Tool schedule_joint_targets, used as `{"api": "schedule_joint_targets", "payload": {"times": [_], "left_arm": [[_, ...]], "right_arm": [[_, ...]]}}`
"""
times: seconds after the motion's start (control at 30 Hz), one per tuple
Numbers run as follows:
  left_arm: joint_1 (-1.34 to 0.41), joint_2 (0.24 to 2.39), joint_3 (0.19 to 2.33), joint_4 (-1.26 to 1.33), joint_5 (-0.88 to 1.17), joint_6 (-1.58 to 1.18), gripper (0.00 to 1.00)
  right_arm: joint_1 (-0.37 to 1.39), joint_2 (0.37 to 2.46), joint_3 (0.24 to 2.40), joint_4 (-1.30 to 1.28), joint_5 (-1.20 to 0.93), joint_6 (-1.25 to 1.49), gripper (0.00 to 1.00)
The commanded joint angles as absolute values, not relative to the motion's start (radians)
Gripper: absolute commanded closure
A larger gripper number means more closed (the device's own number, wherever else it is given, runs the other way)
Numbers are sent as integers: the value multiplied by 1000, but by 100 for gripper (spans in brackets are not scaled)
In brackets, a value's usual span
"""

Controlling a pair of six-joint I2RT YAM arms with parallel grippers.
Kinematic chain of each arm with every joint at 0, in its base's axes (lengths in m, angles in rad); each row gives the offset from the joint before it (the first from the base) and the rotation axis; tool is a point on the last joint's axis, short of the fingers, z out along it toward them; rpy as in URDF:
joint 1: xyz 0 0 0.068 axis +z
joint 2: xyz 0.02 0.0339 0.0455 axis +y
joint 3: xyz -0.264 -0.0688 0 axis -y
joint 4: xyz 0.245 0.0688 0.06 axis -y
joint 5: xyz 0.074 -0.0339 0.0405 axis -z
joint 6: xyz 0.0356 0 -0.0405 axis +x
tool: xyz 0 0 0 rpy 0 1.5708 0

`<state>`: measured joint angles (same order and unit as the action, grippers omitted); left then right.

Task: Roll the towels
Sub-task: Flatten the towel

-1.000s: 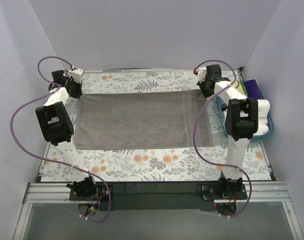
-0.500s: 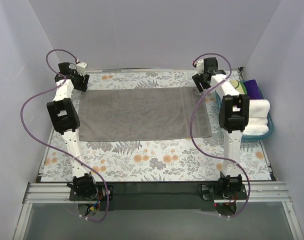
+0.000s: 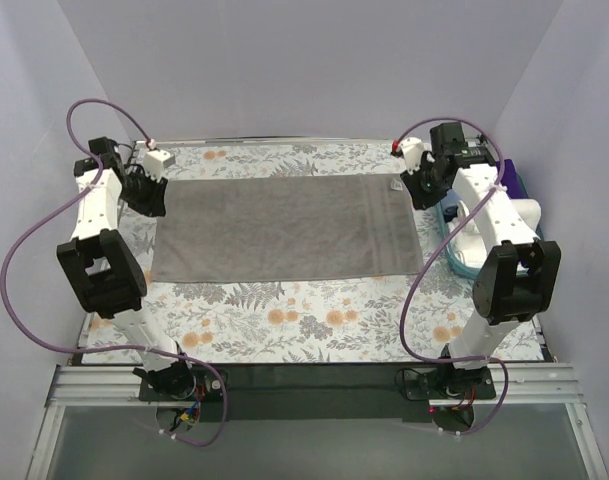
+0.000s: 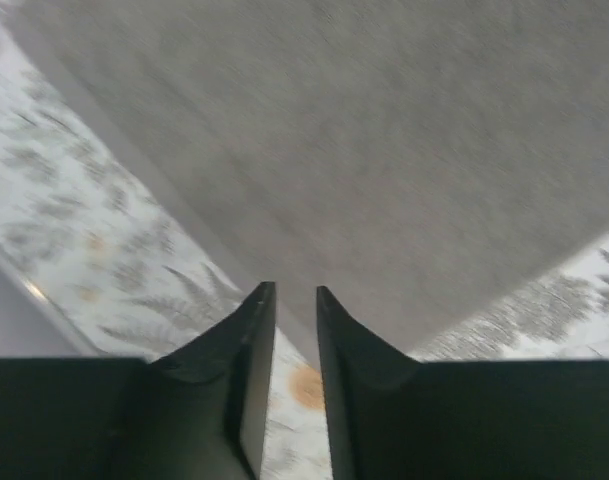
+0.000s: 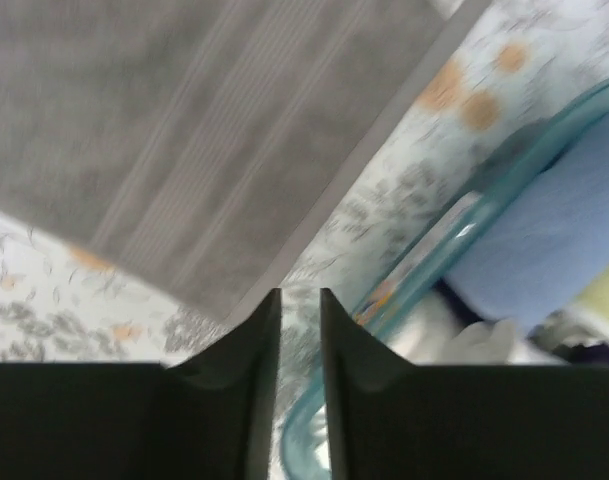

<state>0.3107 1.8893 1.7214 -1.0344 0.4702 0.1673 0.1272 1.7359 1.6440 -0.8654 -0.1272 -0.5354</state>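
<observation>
The grey-brown towel point(image 3: 284, 228) lies spread flat on the floral table covering, long side left to right. My left gripper point(image 3: 150, 200) hovers just off the towel's far left corner. In the left wrist view its jaws point(image 4: 296, 292) stand a narrow gap apart and hold nothing, with the towel point(image 4: 364, 150) ahead of them. My right gripper point(image 3: 421, 192) hovers at the towel's far right corner. Its jaws point(image 5: 300, 293) are also slightly apart and hold nothing, over the covering between the towel's striped end point(image 5: 184, 130) and the basket.
A teal basket point(image 3: 452, 252) stands at the right edge of the table; its rim point(image 5: 504, 190) is close to my right gripper. It holds rolled white towels point(image 3: 524, 215) and a purple one point(image 3: 506, 175). White walls close in the back and sides.
Both arms have swung outward and their grippers have drawn back from the towel's far corners. The towel was shifted a little toward the back and now lies flat, free of both grippers.
</observation>
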Motion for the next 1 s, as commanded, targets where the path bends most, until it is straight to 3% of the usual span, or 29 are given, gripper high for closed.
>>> {"api": "schedule_joint_targets", "payload": {"times": [0.0, 0.03, 0.17, 0.5, 0.97], "left_arm": [[347, 1798, 1544, -1166, 500, 245, 83], [351, 1781, 1514, -1167, 489, 250, 87], [362, 1694, 1353, -1118, 413, 241, 96], [364, 1687, 1213, -988, 295, 157, 100], [388, 1801, 1178, -845, 98, 97, 100]], "right_arm": [[146, 1717, 1497, -979, -123, -549, 79], [150, 1709, 1449, -977, -109, -546, 88], [153, 1697, 1342, -944, -32, -529, 97], [155, 1707, 1194, -833, -6, -517, 99], [153, 1753, 1071, -709, 109, -535, 99]]}}
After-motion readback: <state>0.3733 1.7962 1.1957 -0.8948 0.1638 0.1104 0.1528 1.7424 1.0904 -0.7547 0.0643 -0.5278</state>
